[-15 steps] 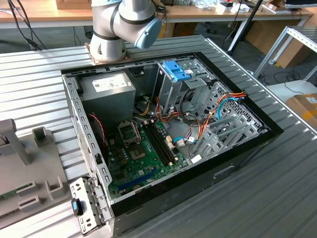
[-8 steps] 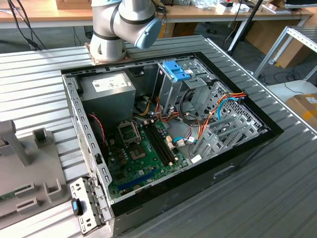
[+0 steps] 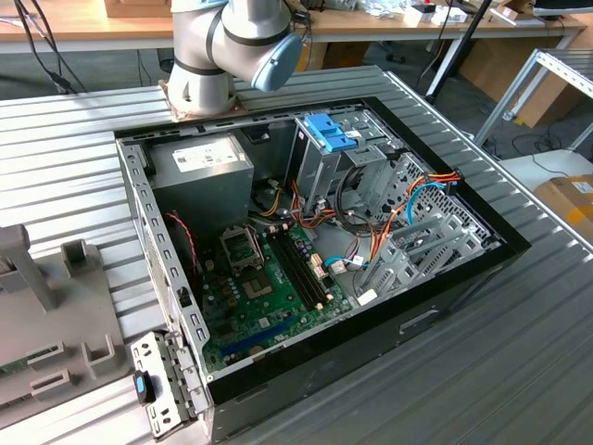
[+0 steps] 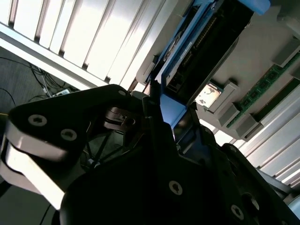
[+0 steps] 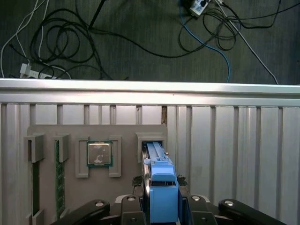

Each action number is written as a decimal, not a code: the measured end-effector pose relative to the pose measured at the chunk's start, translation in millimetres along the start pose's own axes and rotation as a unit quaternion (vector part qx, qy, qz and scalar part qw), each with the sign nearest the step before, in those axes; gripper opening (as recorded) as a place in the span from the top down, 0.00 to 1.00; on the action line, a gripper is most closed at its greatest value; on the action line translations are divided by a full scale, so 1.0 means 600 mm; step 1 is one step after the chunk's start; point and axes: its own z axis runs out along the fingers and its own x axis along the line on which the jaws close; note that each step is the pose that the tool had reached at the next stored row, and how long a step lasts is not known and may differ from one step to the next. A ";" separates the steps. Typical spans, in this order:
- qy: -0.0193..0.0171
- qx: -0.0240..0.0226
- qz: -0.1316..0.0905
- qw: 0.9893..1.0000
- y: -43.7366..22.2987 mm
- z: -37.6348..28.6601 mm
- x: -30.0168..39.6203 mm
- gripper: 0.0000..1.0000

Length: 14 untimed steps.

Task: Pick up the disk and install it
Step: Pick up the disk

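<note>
Exterior view: on the ribbed desk (image 3: 74,139), an open computer case (image 3: 445,311), side panel off, drive cage (image 3: 320,167) standing toward its far side; mounted just beyond the case's far edge, the arm (image 3: 222,46), cut off by the picture's top. At the exterior view's left, close beside the case, a grey parts holder (image 3: 65,315). From the first wrist view: wrist turned straight down over that holder, near the desk's edge, floor cables (image 5: 70,37) beyond. Standing on edge out of a holder slot, the disk (image 5: 157,152), its blue carrier end between the pincer (image 5: 163,187) fingers, set narrow and seemingly closed on it. Judged early: grasp about made, lift-out not evident, carrying across and installing in the case left to do
</note>
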 end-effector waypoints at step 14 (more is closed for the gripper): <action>0.000 -0.001 -0.008 1.000 0.000 -0.075 -0.006 0.63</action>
